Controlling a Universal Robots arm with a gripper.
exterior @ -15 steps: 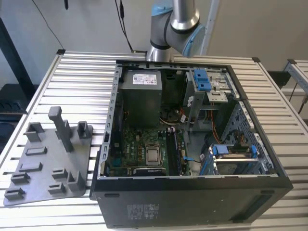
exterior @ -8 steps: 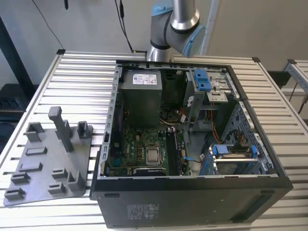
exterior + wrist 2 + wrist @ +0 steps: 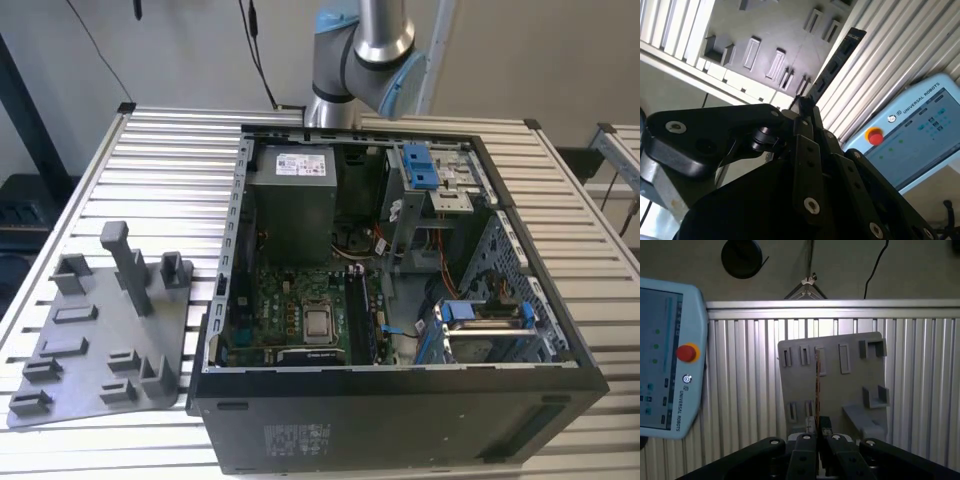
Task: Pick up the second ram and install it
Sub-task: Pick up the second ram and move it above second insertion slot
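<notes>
I'm looking at a slatted metal table (image 3: 150, 150) set against a pale wall. An open computer case (image 3: 400, 420) stands just beside the grey holder tray (image 3: 100, 345), on the exterior view's right of it. In the first wrist view the gripper (image 3: 817, 434) has its fingers clamped together on the second ram (image 3: 817, 385), which juts edge-on from the tips against that tray. A teach pendant (image 3: 665, 355) lies near the tray.

A ribbed silver aluminium table (image 3: 170, 150), a plain grey plastic holder tray (image 3: 90, 335) and a black metal computer case (image 3: 400, 420) are seen. A green motherboard (image 3: 270, 300) and blue plastic latches (image 3: 420, 165) are shown. The long, thin second ram (image 3: 836, 60) appears dark, possibly green-black.
</notes>
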